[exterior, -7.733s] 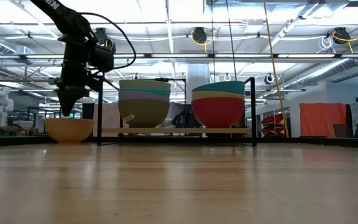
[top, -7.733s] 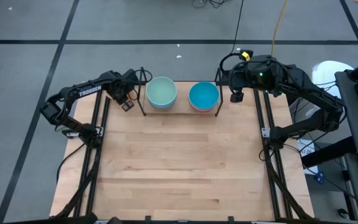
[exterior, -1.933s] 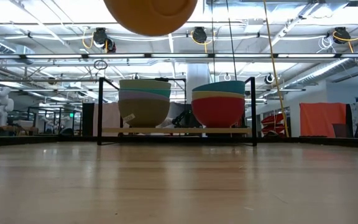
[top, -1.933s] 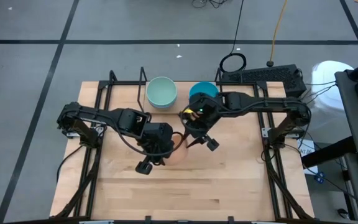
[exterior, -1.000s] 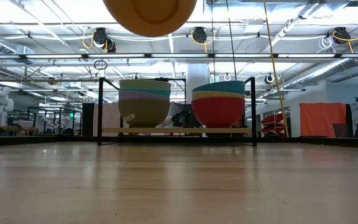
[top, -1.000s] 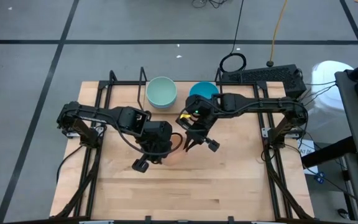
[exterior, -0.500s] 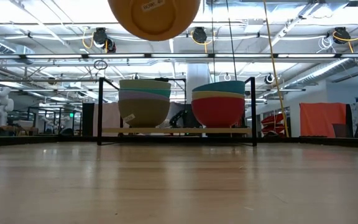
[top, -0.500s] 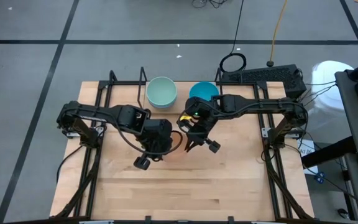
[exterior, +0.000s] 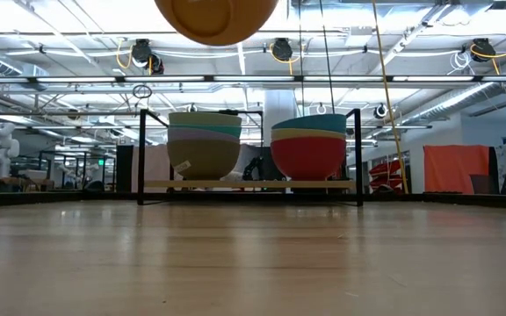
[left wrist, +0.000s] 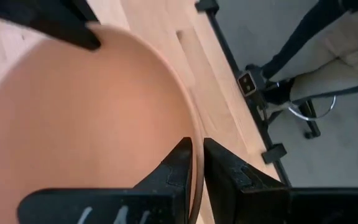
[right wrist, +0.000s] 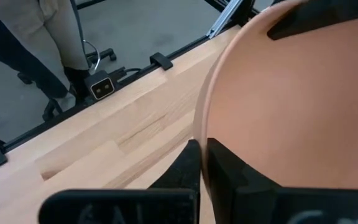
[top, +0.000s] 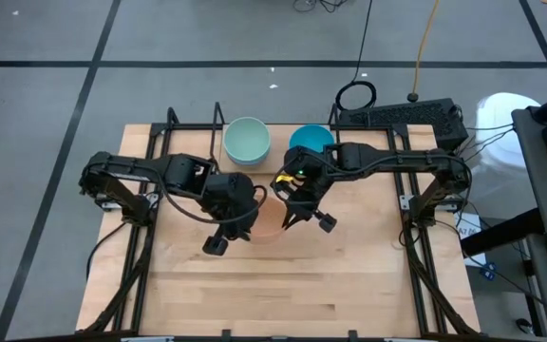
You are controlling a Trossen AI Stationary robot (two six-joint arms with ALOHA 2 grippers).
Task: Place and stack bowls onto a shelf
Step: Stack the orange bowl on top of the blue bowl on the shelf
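Centrally held above the table: orange bowl (top: 267, 215), mid-frame in the high view, partly hidden there under both arms. Seen from below at the top edge of the low view (exterior: 217, 19), well clear of the tabletop (exterior: 253, 263). Gripped on two sides of the rim: left gripper (left wrist: 196, 163) pinched over the rim in the left wrist view, one finger inside and one outside; right gripper (right wrist: 203, 163) clenched the same way on the rim in the right wrist view. Behind, at upper centre of the high view, shelf (exterior: 249, 185) with two stacks, mint green bowl (top: 247, 140) topping the left stack, teal-blue bowl (top: 310, 141) topping the right. Stack layers clearly visible only in the low view. Legs of a person (right wrist: 17, 37) beyond the table edge, wrist views only.
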